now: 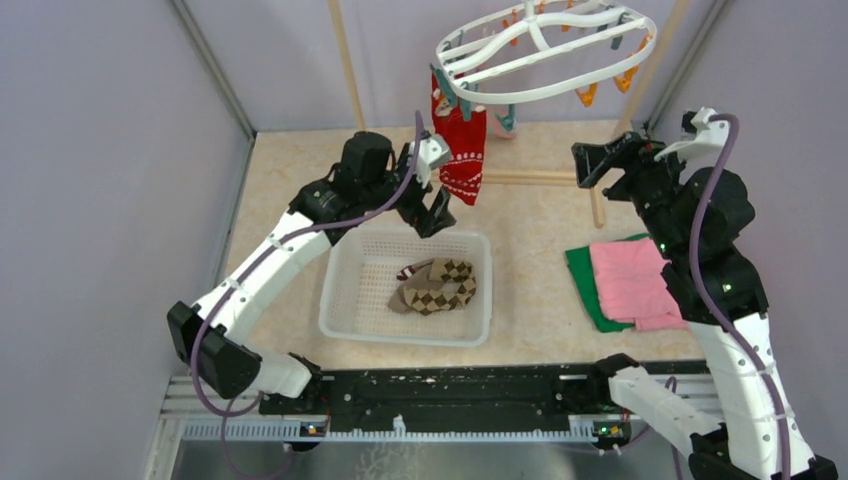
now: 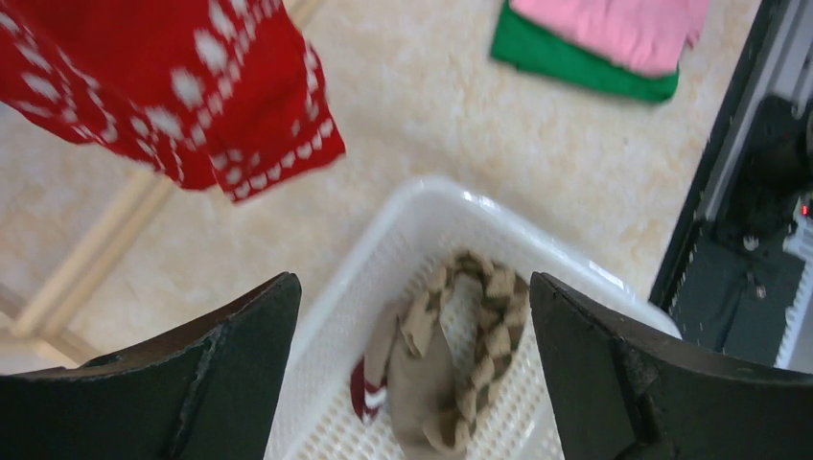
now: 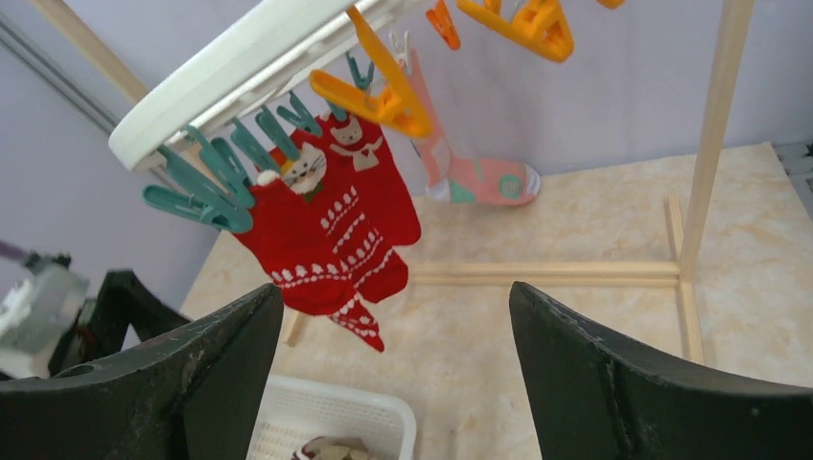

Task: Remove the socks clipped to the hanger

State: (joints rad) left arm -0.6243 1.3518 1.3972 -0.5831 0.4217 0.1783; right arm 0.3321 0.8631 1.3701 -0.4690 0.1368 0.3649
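Note:
The white oval hanger [image 1: 545, 45] hangs at the back, with teal and orange clips. Red socks with white patterns [image 1: 462, 150] hang clipped at its left; they also show in the right wrist view [image 3: 326, 230] and the left wrist view [image 2: 182, 77]. A pink sock with teal patches [image 3: 475, 177] hangs behind them. The brown-tan argyle socks [image 1: 437, 287] and a bit of a red sock lie in the white mesh basket [image 1: 340, 300]. My left gripper [image 1: 432, 190] is open and empty, just left of and below the red socks. My right gripper [image 1: 600, 160] is open and empty, below the right part of the hanger.
Folded pink and green cloths [image 1: 625, 285] lie on the table at the right, under my right arm. The wooden rack's posts and base bars [image 1: 545, 178] stand behind the basket. Purple walls close in the sides and back.

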